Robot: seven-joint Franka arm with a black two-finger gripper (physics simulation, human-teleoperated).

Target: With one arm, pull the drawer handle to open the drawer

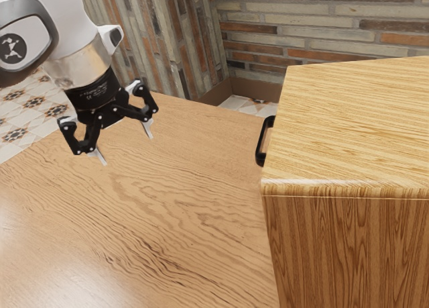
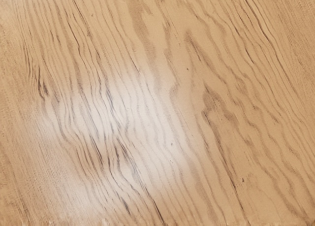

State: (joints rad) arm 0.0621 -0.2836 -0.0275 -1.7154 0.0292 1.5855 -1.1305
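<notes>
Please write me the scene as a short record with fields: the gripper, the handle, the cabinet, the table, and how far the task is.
Gripper: the gripper is open, holds nothing, and points down above the table.
Handle: the black handle sits on the cabinet's side that faces the arm, to the exterior view's right of the gripper and well apart from it.
Cabinet: the wooden cabinet stands on the table at the exterior view's right.
Under the hand: bare wood grain of the table.
Task progress: handle not yet touched.

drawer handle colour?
The drawer handle is black. It shows best in the exterior view, on the wooden cabinet face toward the arm.
</notes>
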